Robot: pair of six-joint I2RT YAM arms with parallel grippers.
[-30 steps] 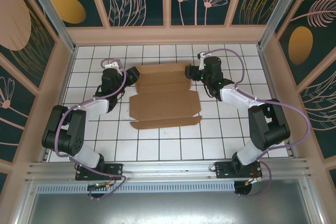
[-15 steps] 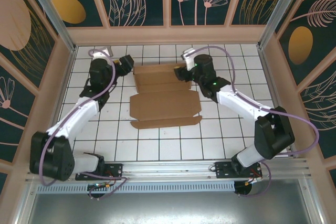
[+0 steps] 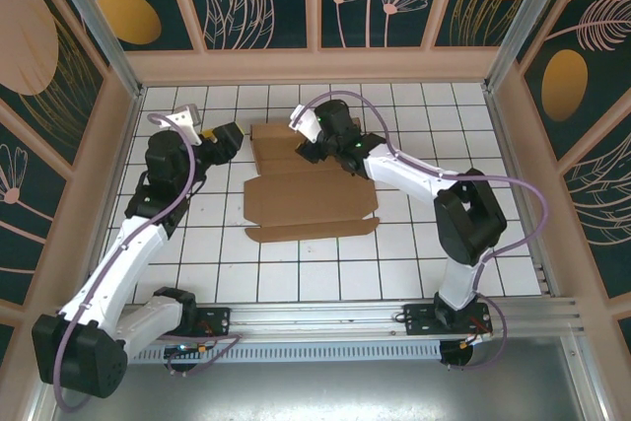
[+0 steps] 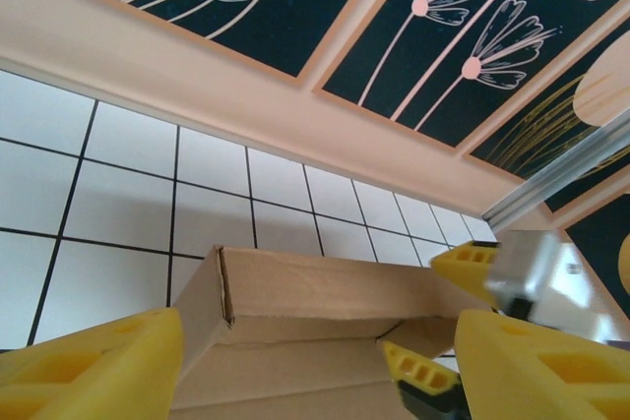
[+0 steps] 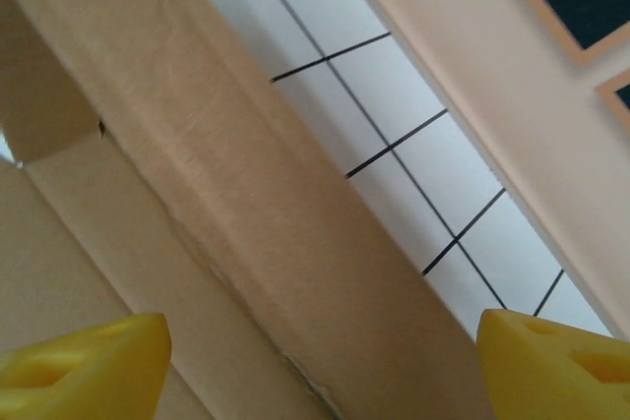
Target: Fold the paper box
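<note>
Both arms have moved since a second ago. Your left arm [image 3: 138, 234] has lifted and moved left, away from the far-left corner of the cardboard. Your right arm [image 3: 424, 179] has swung leftward across the far half of it. The box itself has kept its place.

You have the white tiled bench [image 3: 296, 273] with the paper box [image 3: 311, 199] lying near its middle. The near panels and flaps lie flat on the tiles. The far strip is folded up into a low wall, and the left wrist view shows that wall [image 4: 325, 277] meeting a side wall at a creased corner.

Your left pincer [image 3: 232, 137] is high above the table, to the left of that far-left corner. From its own camera, the left pincer [image 4: 315, 366] has its yellow fingers [image 4: 89, 366] spread wide, with the corner seen between them. The fingers do not touch the cardboard.

Your right pincer [image 3: 314, 153] is over the far strip, about halfway along it. Seen from its wrist, the right pincer [image 5: 325, 371] is also spread wide, with the cardboard wall [image 5: 246, 213] running between the fingers [image 5: 556, 366] and nothing clamped.
</note>
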